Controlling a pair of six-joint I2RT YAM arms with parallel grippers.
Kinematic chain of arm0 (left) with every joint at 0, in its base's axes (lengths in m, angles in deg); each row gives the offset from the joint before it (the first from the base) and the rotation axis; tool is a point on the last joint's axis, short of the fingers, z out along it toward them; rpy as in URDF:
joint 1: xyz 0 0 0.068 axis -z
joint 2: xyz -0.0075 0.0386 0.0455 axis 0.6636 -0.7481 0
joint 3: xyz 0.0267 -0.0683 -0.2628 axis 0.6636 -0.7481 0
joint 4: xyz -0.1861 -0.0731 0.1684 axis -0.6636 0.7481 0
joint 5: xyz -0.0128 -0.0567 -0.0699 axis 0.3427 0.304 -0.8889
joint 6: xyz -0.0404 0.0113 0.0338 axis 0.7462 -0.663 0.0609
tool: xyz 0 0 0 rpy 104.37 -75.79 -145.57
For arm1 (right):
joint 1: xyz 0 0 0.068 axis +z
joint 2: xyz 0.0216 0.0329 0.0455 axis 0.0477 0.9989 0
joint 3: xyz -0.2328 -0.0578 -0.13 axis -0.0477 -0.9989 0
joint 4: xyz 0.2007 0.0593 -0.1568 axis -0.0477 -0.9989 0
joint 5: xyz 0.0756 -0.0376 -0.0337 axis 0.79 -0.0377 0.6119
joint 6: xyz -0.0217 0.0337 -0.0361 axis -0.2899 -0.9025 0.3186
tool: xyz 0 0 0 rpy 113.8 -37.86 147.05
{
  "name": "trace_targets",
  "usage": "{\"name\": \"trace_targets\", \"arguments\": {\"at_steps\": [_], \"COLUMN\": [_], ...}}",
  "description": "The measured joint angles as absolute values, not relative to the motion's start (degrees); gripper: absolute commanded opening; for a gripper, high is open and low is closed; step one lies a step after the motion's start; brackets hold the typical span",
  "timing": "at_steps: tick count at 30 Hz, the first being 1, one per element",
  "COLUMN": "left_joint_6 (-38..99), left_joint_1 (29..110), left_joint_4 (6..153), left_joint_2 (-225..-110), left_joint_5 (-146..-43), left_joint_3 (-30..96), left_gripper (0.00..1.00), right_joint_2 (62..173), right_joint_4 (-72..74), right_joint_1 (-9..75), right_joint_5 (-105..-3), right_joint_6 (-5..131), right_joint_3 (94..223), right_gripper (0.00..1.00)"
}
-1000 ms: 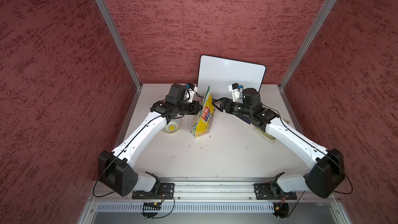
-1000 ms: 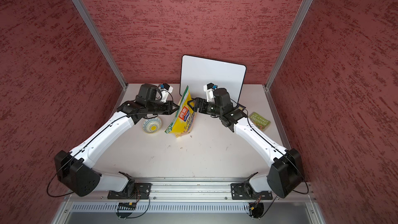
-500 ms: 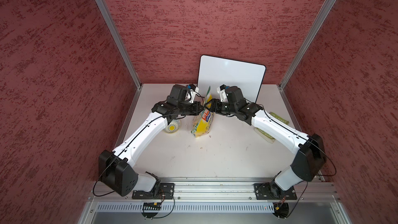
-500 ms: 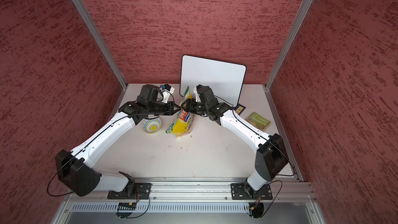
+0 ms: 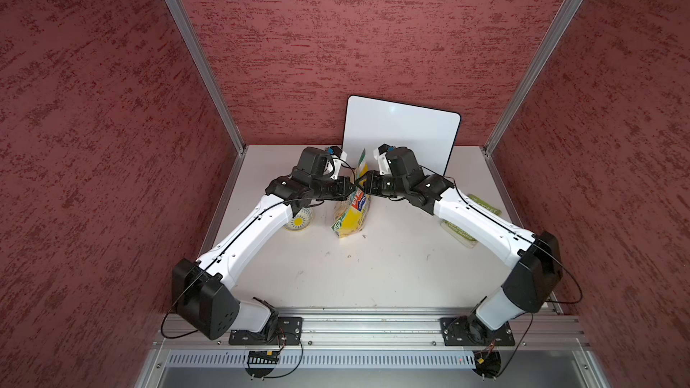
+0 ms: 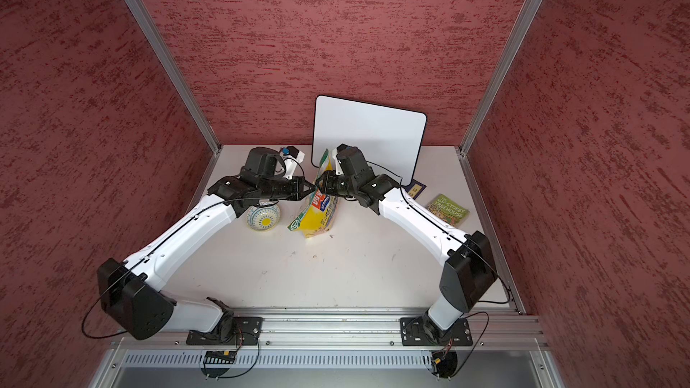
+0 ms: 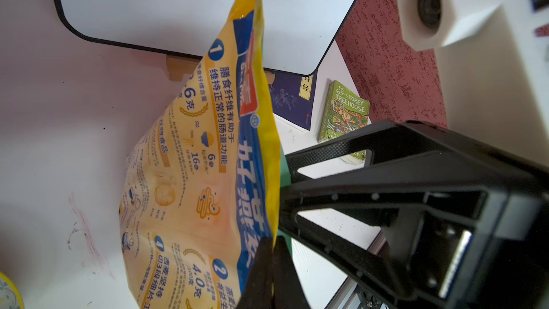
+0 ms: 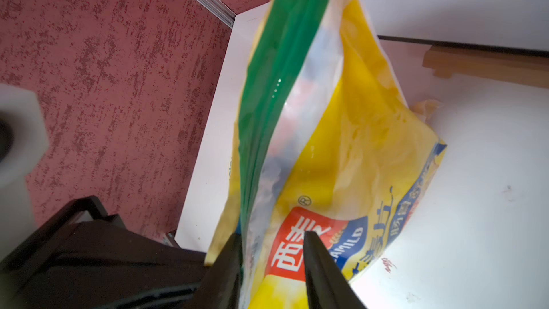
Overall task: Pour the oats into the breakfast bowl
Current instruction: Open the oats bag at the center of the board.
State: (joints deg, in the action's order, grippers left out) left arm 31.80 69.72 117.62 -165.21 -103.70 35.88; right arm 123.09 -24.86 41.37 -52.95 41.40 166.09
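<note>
The pouch (image 5: 353, 214) stood upright on the table (image 5: 373, 274), long axis vertical and green-edged mouth up, between the two arms. The bowl (image 6: 263, 218) sat near its base on the left arm's side, so I'd say any tipping had to go that way. The left end effector (image 7: 271, 263) was clenched on the pouch's upper edge. The right end effector (image 8: 271, 251) straddled the top, jaws apart, not clearly pinching.

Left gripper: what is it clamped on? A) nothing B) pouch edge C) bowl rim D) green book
B: the left wrist view shows the left gripper pinched shut on the edge of the pouch.
</note>
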Motion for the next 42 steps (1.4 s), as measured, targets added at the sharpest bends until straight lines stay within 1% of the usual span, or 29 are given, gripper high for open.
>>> {"name": "trace_targets", "arguments": {"at_steps": [1,2,3,10,18,25,29,34,38,41,42], "left_joint_6": [31.8,31.7,31.6,31.5,30.4,29.0,28.1,27.1,26.5,26.3,26.3], "left_joint_1": [69.9,70.1,70.2,71.4,71.5,71.1,70.9,71.2,71.0,70.6,70.5], "left_joint_4": [117.6,117.7,117.7,118.1,119.4,120.5,121.4,122.1,122.0,121.8,121.6], "left_joint_2": [-165.3,-165.5,-165.7,-164.9,-159.0,-158.7,-158.7,-158.7,-158.7,-158.7,-158.7], "left_joint_5": [-103.3,-102.9,-102.7,-96.7,-80.2,-73.2,-71.7,-73.1,-75.2,-76.9,-77.5], "left_joint_3": [35.9,35.9,35.9,35.8,34.9,34.9,34.9,34.9,34.9,34.9,34.9], "left_gripper": [0.0,0.0,0.0,0.0,0.0,0.0,0.0,0.0,0.0,0.1,0.16], "right_joint_2": [123.3,123.5,123.5,122.7,118.2,115.5,112.2,110.3,109.9,110.1,110.2], "right_joint_4": [-24.8,-24.6,-24.7,-27.2,-38.3,-48.3,-52.1,-54.8,-55.5,-55.6,-55.6], "right_joint_1": [41.5,41.5,41.6,41.7,42.0,42.0,42.0,42.4,42.3,42.0,41.8], "right_joint_5": [-52.6,-52.3,-52.1,-55.5,-66.2,-75.6,-77.4,-77.3,-73.9,-70.3,-69.3], "right_joint_6": [41.4,41.1,41.3,43.0,47.6,52.6,56.0,59.8,61.7,62.2,62.3], "right_joint_3": [166.3,166.3,166.3,166.3,166.4,168.7,169.2,171.1,171.2,170.9,170.9], "right_gripper": [0.15,0.04,0.0,0.0,0.0,0.0,0.0,0.0,0.0,0.0,0.01]}}
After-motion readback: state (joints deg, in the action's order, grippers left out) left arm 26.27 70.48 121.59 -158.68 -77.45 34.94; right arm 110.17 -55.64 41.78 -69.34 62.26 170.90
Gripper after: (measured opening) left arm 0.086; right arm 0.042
